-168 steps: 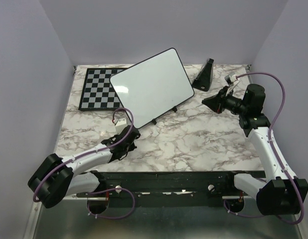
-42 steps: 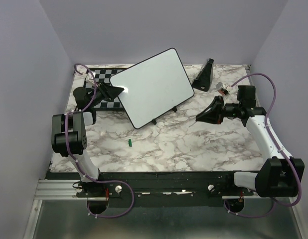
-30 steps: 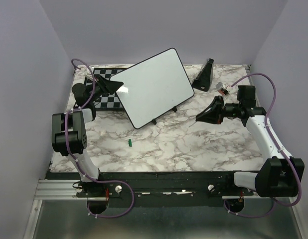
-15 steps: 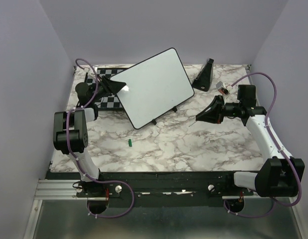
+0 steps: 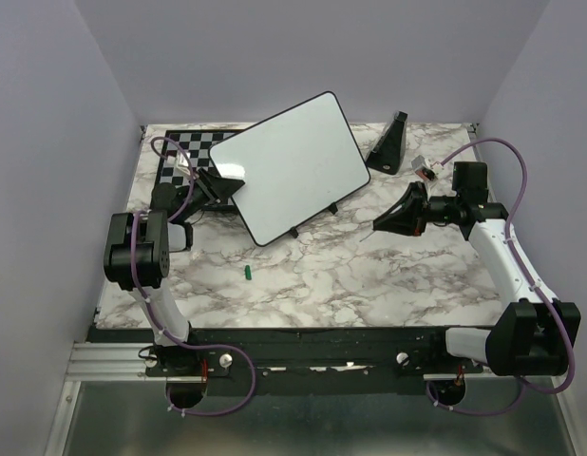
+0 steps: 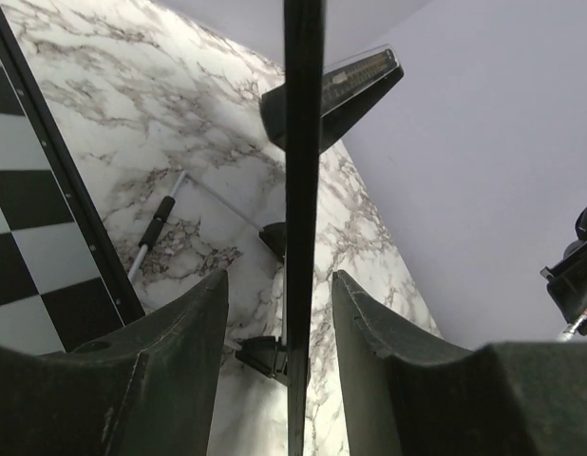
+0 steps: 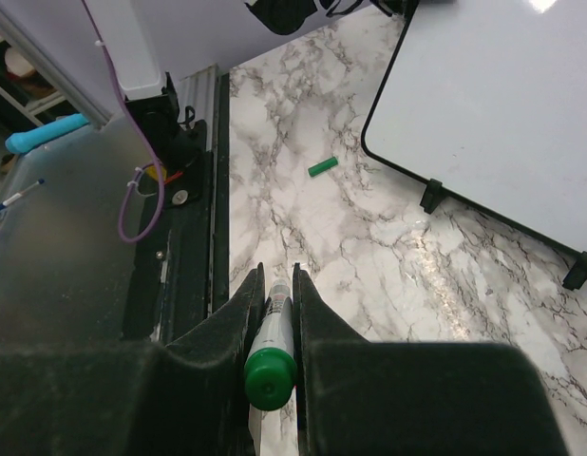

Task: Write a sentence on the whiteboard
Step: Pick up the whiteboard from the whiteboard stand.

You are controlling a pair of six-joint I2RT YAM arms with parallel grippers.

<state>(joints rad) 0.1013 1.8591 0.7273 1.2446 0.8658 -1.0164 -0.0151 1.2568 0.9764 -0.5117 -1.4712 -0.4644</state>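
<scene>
The whiteboard (image 5: 292, 166) stands toward the back edge of the bench (image 5: 369, 275), about midway between its left and right edges. It is propped at a tilt on small black feet (image 7: 431, 196), and its glossy white face is turned up to the overhead camera. Its left part covers the right end of the chessboard (image 5: 182, 157), which lies in the back left corner. The left end effector (image 5: 225, 190) is at the board's left rim. From the left wrist the board shows only edge-on, as a thin black line running between the two fingers (image 6: 179, 323), which are spread to either side of it with a sliver of gap on each, so they straddle the rim without pinching it. The board's face is hidden in that view. A slim black-handled stick (image 6: 157, 228) lies on the marble beside the chessboard; what it is cannot be told. The right end effector (image 5: 381, 224) hangs over the right half of the bench, well apart from the board, pressed together on a marker (image 7: 271, 366) (only its green end and white barrel show, the tip is out of sight). A small green cap (image 5: 247, 273) lies loose toward the near edge. A black wedge-shaped stand (image 5: 388, 142) sits near the back right corner, with a small object (image 5: 426, 173) beside it that is too small to identify.
</scene>
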